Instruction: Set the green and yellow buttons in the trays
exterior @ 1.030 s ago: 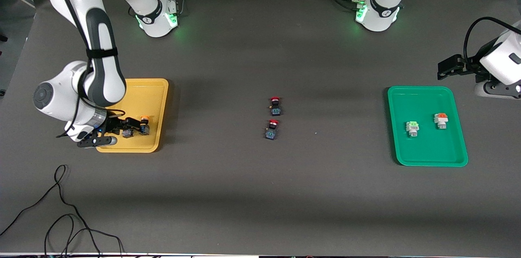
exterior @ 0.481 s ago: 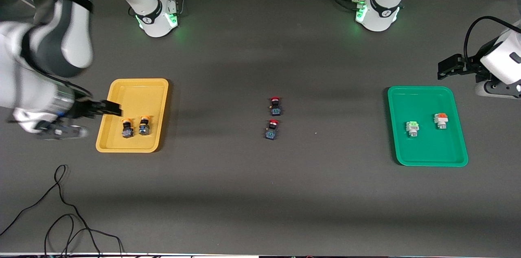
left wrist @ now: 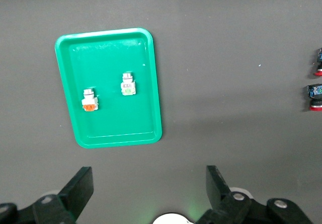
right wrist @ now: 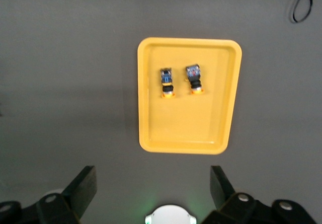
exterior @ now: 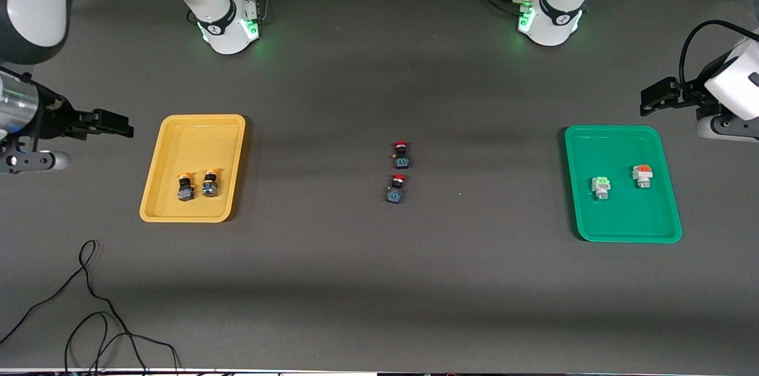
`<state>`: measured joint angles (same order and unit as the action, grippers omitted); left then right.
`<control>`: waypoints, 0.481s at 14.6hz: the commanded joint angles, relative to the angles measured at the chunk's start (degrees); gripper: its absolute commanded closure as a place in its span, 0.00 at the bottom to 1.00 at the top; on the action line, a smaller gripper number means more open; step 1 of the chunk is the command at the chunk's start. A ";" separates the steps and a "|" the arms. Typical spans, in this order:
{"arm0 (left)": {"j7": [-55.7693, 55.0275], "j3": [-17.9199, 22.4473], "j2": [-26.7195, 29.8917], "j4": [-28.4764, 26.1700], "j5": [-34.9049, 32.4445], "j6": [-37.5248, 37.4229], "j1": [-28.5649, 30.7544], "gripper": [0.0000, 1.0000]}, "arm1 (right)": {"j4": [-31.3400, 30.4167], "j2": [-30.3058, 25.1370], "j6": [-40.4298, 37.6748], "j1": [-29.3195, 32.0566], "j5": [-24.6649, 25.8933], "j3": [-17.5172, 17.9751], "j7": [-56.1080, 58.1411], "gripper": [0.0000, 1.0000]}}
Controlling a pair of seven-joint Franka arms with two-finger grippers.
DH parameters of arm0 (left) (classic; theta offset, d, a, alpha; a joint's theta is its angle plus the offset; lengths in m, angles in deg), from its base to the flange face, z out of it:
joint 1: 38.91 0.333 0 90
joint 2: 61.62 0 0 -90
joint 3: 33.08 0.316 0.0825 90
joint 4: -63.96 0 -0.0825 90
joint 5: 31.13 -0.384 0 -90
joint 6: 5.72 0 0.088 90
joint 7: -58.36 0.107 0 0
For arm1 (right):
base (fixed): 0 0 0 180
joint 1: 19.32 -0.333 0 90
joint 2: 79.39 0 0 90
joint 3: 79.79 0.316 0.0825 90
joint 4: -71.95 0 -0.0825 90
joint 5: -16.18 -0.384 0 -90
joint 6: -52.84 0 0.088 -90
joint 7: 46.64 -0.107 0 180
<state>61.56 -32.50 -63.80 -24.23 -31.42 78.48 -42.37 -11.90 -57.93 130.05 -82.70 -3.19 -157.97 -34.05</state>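
Four buttons sit sorted: two yellow-capped buttons (exterior: 196, 185) in the yellow tray (exterior: 201, 133), two white-bodied buttons (exterior: 621, 179) in the green tray (exterior: 611, 139). Two red-capped switches (exterior: 398, 172) lie mid-worktop, so the task looks complete. The right gripper (right wrist: 153, 189) and left gripper (left wrist: 150, 189) hover beside their trays, jaws wide and empty.

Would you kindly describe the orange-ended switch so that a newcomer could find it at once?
Find the shallow green plastic tray toward the left arm's end of the table. Two small white-grey push-button switches lie in it, apart. The orange-ended switch lies farther from the front camera than its green-ended neighbour.
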 commanded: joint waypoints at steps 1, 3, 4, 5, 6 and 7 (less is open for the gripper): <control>-1.00 0.48 0.69 0.22 0.47 -0.27 -0.76 0.00 | 0.71 -0.44 -1.71 -0.08 0.03 -2.76 -0.38 0.00; -1.27 0.48 0.96 -0.05 0.47 -0.27 -0.76 0.00 | 0.79 -0.54 -1.27 0.36 0.03 -1.63 -1.07 0.00; -1.70 0.56 0.96 -0.13 0.47 -0.01 -0.76 0.00 | 1.05 -0.54 -1.27 0.79 0.20 -0.40 -1.08 0.00; -1.71 0.48 1.05 -0.05 0.55 0.08 -0.67 0.00 | 1.75 -0.63 -1.27 2.54 0.64 1.35 -1.43 0.00; -1.71 0.56 1.05 -0.13 0.56 -0.18 -0.67 0.00 | 2.46 -0.89 -1.36 5.51 0.82 4.24 -1.60 0.00; -1.71 0.56 1.05 -0.31 0.56 -0.18 -0.67 0.00 | 2.81 -2.02 -1.36 8.41 1.08 7.84 -1.95 0.00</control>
<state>60.85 -32.50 -63.80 -24.09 -31.39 78.48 -42.37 -11.11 -58.33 129.46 -79.72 -3.19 -156.12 -34.37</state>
